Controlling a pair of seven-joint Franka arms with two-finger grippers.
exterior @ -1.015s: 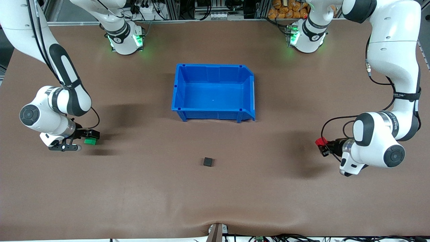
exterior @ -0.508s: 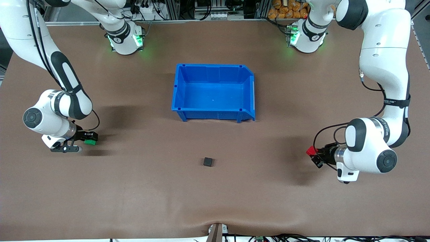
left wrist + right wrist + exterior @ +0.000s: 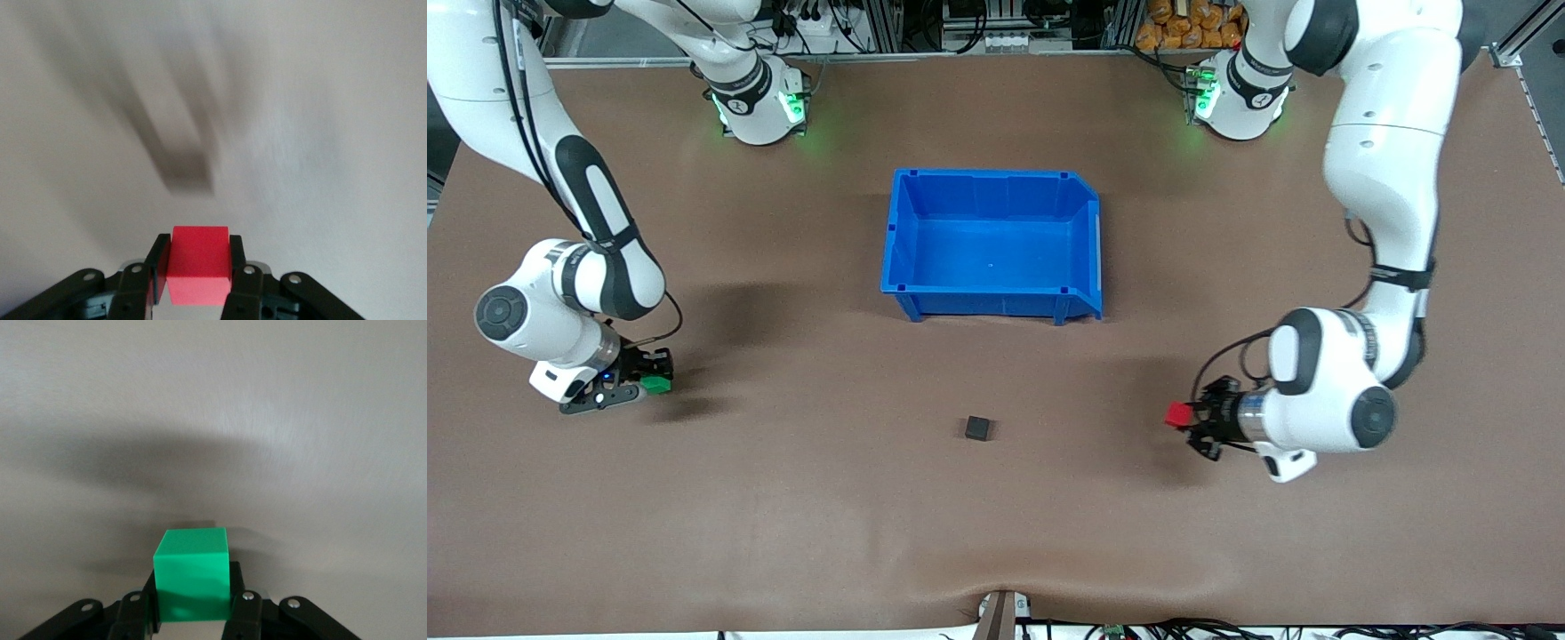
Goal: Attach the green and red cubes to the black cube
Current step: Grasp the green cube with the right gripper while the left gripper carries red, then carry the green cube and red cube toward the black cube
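- Left gripper (image 3: 1193, 418) hangs over the table toward the left arm's end, its fingers clamped on the red cube (image 3: 1179, 413).
- Right gripper (image 3: 649, 378) sits low toward the right arm's end, pinching the green cube (image 3: 655, 385).
- Blue bin (image 3: 991, 304) stands mid-table.
- Black cube (image 3: 978, 428) lies alone on the brown table (image 3: 996, 533), nearer the front camera than the bin, between both grippers.

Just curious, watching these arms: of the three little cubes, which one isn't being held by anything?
The black cube. It sits alone on the table, nearer the camera than the blue bin, while the left gripper holds the red cube and the right gripper holds the green cube.
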